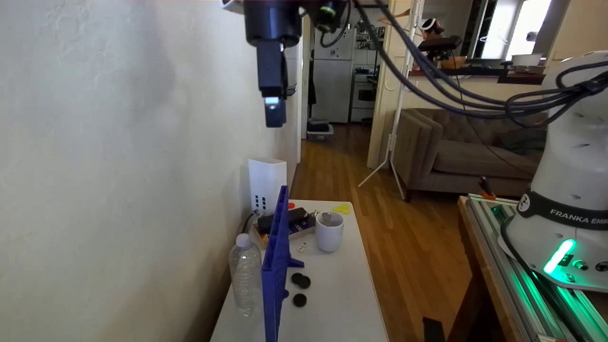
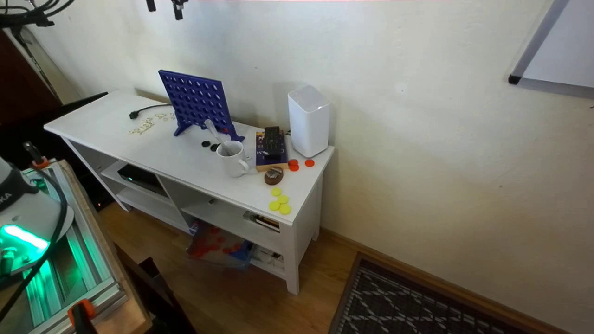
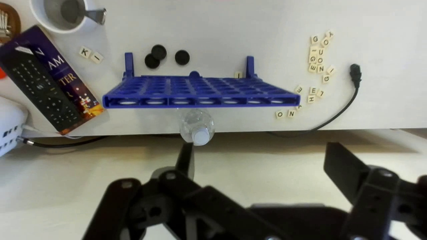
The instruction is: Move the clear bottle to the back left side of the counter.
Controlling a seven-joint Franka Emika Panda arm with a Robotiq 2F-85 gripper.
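Observation:
The clear bottle point(image 1: 246, 278) stands upright on the white counter point(image 1: 339, 299), between the wall and a blue upright game rack. In the wrist view the bottle point(image 3: 196, 125) shows from above with its pale cap, just behind the rack near the counter's wall-side edge. In an exterior view with the counter point(image 2: 158, 150), the bottle is hidden behind the rack. My gripper point(image 1: 275, 118) is high above the counter, near the wall and well above the bottle. In the wrist view the gripper point(image 3: 260, 148) is open and empty, its left fingertip appearing close to the cap.
The blue rack point(image 1: 278, 266) stands right beside the bottle. A white cup point(image 1: 329, 232) with a spoon, a book with a remote point(image 2: 273, 144) and a white box point(image 2: 308, 121) stand toward one end. Letter tiles point(image 3: 318, 60) and a black cable point(image 3: 343, 110) lie toward the other end.

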